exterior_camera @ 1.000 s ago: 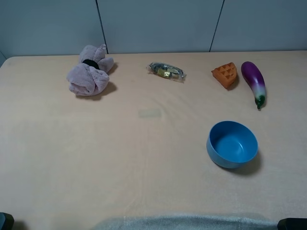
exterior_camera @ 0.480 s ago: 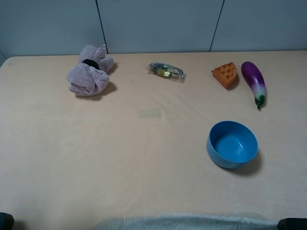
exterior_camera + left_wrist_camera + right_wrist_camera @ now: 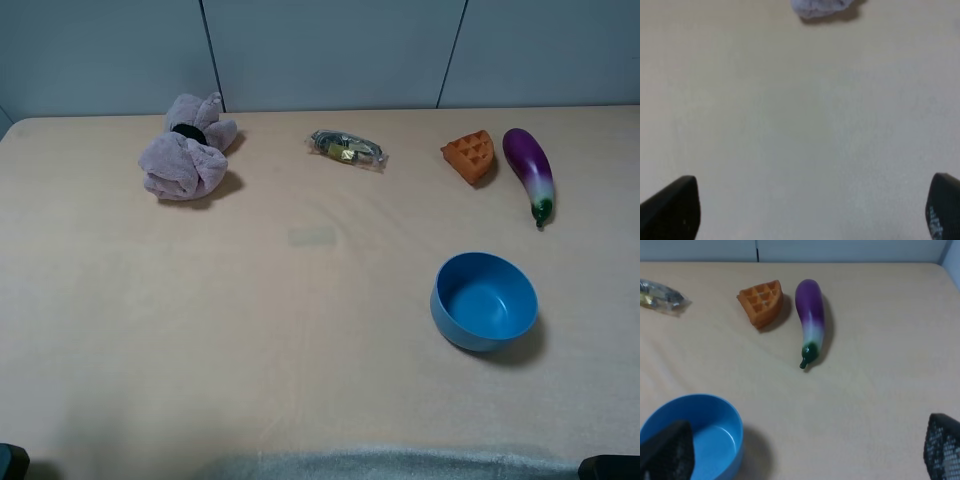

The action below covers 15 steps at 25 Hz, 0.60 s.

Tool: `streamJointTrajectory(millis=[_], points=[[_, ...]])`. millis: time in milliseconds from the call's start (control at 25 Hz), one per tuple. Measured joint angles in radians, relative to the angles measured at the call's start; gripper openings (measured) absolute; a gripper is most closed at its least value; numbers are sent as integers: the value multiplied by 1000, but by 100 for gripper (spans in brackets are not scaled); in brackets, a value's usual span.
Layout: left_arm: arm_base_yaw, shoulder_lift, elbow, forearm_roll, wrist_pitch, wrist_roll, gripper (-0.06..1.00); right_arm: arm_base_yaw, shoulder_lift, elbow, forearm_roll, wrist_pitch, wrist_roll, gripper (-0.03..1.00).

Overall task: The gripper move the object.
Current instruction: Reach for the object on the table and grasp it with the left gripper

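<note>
On the right front of the worktop (image 3: 300,340), the blue bowl (image 3: 484,300) stands upright and empty, well apart from the eggplant (image 3: 528,170) behind it. Nothing has hold of it, so the whole move is left to do. Back from it, the right pincer (image 3: 805,452) gapes wide, gripping nothing; the left pincer (image 3: 807,210), likewise spread wide, is empty too.

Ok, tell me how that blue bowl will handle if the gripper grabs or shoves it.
The blue bowl looks like thin plastic, so it is probably light and stiff. It stands upright and empty, wide for its height, so a push would likely slide it, not tip it. Its smooth wall may slip.
</note>
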Motion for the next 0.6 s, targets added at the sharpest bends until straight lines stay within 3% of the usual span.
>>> streamJointTrajectory(millis=[360, 600], points=[[-2, 36, -4, -8, 13, 0, 87, 0, 0, 0, 0, 0, 0, 69], [-70, 155, -49, -17, 15, 0, 87, 0, 0, 0, 0, 0, 0, 69]])
